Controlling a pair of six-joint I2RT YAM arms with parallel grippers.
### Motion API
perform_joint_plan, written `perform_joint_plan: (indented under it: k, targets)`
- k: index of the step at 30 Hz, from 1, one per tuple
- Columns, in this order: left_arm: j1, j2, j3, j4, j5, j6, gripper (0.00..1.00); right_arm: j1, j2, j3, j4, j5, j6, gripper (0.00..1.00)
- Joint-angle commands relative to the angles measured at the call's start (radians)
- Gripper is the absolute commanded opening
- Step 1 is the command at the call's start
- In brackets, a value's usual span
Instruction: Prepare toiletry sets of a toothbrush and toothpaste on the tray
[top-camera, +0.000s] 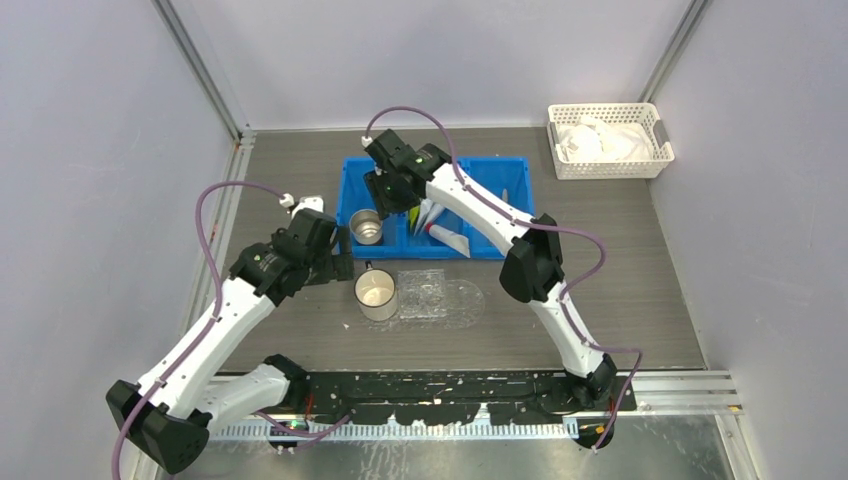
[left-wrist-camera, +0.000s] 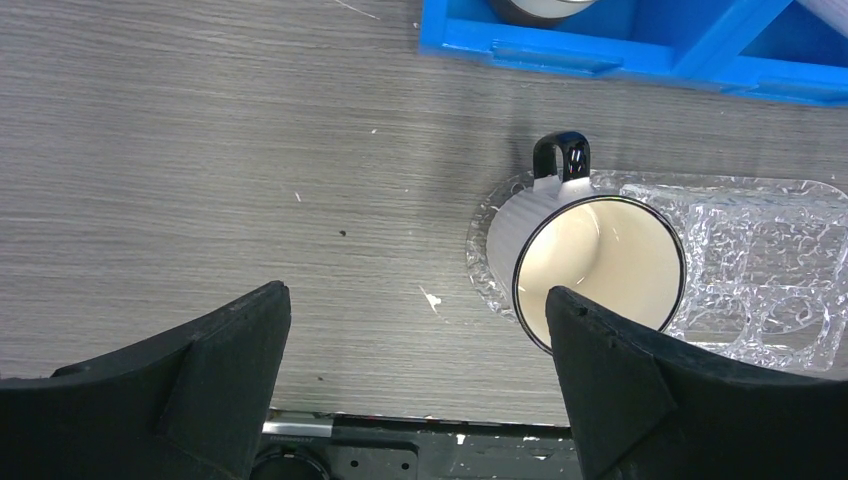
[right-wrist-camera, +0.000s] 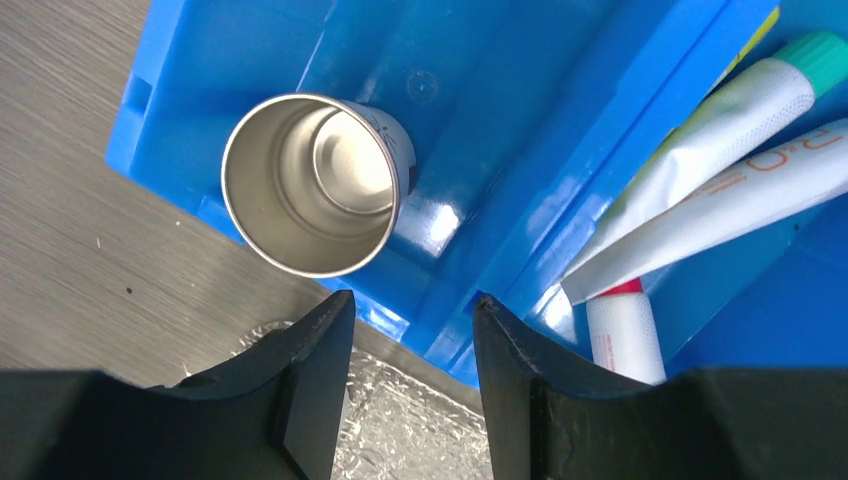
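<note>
White-shelled left arm (top-camera: 215, 335) and right arm (top-camera: 478, 205), black joints — purple cables (top-camera: 203, 235) looping alongside — matte black fingers (left-wrist-camera: 225, 365)

Overhead, the right arm (top-camera: 480, 205) covers much of the blue bin's (top-camera: 515, 180) middle compartment, so the toothpaste tubes (top-camera: 447, 237) there show only in part. The white basket's (top-camera: 612, 172) contents are too indistinct to name. The left wrist view cuts the tray (left-wrist-camera: 760, 250) off at its right edge.
</note>
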Motion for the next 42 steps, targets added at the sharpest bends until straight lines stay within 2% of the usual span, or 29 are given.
perform_joint_plan:
  k: [1, 14, 17, 19, 21, 25, 29, 32, 36, 39, 42]
  targets:
    - [0.006, -0.009, -0.007, 0.019, -0.006, -0.006, 1.00, 0.007, 0.048, 0.063, 0.022, 0.005, -0.034, 0.53]
    - [0.011, 0.022, -0.037, 0.061, 0.005, 0.011, 1.00, 0.007, 0.165, 0.091, 0.051, -0.027, -0.028, 0.52]
    - [0.013, 0.026, -0.042, 0.068, 0.011, 0.012, 1.00, 0.008, 0.181, 0.086, 0.054, -0.017, -0.030, 0.45]
    - [0.015, 0.026, -0.045, 0.072, 0.013, 0.013, 1.00, 0.007, 0.183, 0.077, 0.060, -0.011, -0.033, 0.30]
    - [0.017, 0.028, -0.045, 0.075, 0.015, 0.015, 1.00, 0.007, 0.169, 0.060, 0.075, 0.004, -0.033, 0.21]
    - [0.020, 0.030, -0.044, 0.078, 0.015, 0.018, 1.00, 0.006, 0.134, 0.074, 0.084, 0.029, -0.033, 0.16]
    - [0.024, 0.023, -0.044, 0.082, 0.010, 0.018, 1.00, 0.000, 0.094, 0.158, 0.059, 0.051, -0.031, 0.15]
    - [0.028, 0.019, -0.045, 0.088, 0.012, 0.018, 1.00, -0.007, 0.037, 0.212, 0.034, 0.064, -0.029, 0.14]
    - [0.029, 0.026, -0.040, 0.099, 0.023, 0.017, 1.00, -0.008, -0.103, 0.180, -0.001, 0.108, -0.035, 0.14]
    - [0.029, 0.043, -0.031, 0.105, 0.038, 0.015, 1.00, -0.008, -0.276, 0.042, -0.043, 0.140, -0.029, 0.13]
    - [0.029, 0.052, -0.027, 0.111, 0.048, 0.011, 1.00, -0.008, -0.477, -0.212, -0.060, 0.180, 0.001, 0.13]
